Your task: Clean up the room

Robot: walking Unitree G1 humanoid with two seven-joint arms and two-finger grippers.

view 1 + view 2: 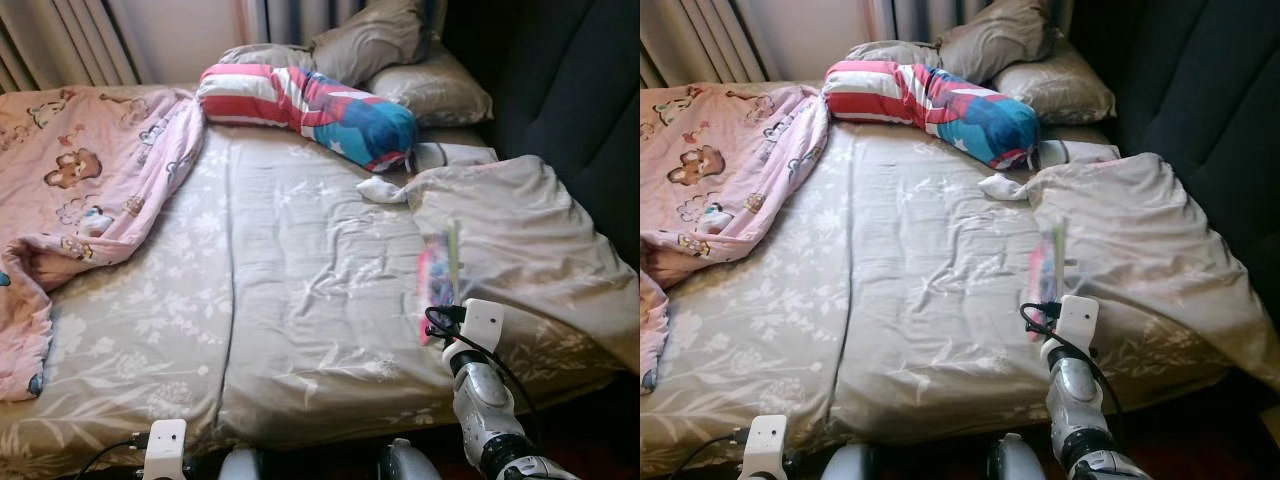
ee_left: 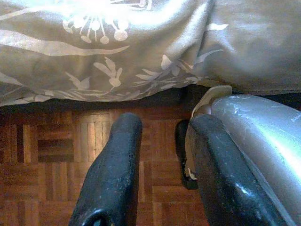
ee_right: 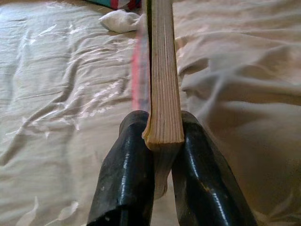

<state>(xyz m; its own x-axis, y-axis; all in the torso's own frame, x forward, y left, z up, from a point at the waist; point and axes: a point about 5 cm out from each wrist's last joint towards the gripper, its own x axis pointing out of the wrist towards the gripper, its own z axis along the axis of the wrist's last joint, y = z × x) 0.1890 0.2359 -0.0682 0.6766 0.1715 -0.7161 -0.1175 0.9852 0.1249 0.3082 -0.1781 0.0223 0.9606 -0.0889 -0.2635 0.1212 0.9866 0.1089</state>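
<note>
My right gripper [image 3: 162, 136] is clamped tight on a thick book with cream page edges and a pink cover [image 3: 162, 70], both black fingers [image 3: 127, 174] pressed flat against its sides, so the book stands on edge, spine side toward the sheet, and points away from me over the bed. In my head views that book [image 1: 440, 275] rises upright just beyond my right wrist, above the wrinkled beige floral bedsheet [image 1: 300, 270] and right beside the bunched grey blanket [image 1: 520, 240] (whether it touches the sheet I cannot tell). My right arm reaches forward over the near edge of the mattress. My left gripper [image 2: 162, 141] hangs low at the bed's near edge, fingers parted with nothing between them, over the brown parquet floor [image 2: 47, 160]. Farther up the bed lie a pink cartoon-print quilt [image 1: 90, 170], a red, white and blue striped bolster [image 1: 310, 105], a small white sock [image 1: 382, 189] and two grey pillows [image 1: 400, 60].
</note>
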